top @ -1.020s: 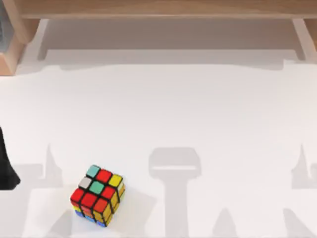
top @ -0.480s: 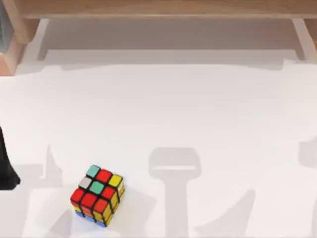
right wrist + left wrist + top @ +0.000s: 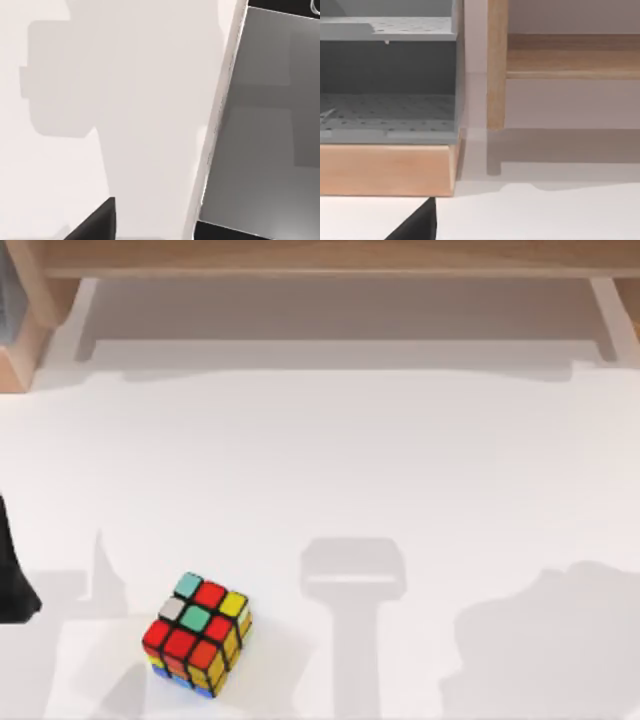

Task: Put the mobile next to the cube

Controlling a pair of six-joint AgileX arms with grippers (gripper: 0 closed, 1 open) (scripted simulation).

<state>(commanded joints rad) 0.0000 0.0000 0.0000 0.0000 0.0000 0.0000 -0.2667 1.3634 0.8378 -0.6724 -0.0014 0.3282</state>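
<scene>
The cube [image 3: 197,633], with red, yellow, teal and white stickers on black edges, sits on the white table [image 3: 320,460] near the front left. The mobile [image 3: 265,130] lies flat on the table close under the right wrist camera, with its dark grey glossy screen up and its silvery edge [image 3: 215,130] showing. A dark part of my right gripper [image 3: 97,222] juts in beside the mobile, apart from it. My left arm [image 3: 12,575] is parked at the table's left edge, and a dark part of its gripper [image 3: 417,225] shows in the left wrist view.
A wooden shelf [image 3: 320,260] runs along the back of the table. In the left wrist view a grey perforated rack [image 3: 387,115] on a wooden base stands next to a wooden post [image 3: 496,65]. A broad shadow [image 3: 550,640] lies on the table's front right.
The shadow at the table's front right has grown and spread leftward, so the right arm is moving. The cube and left arm have stayed put.
</scene>
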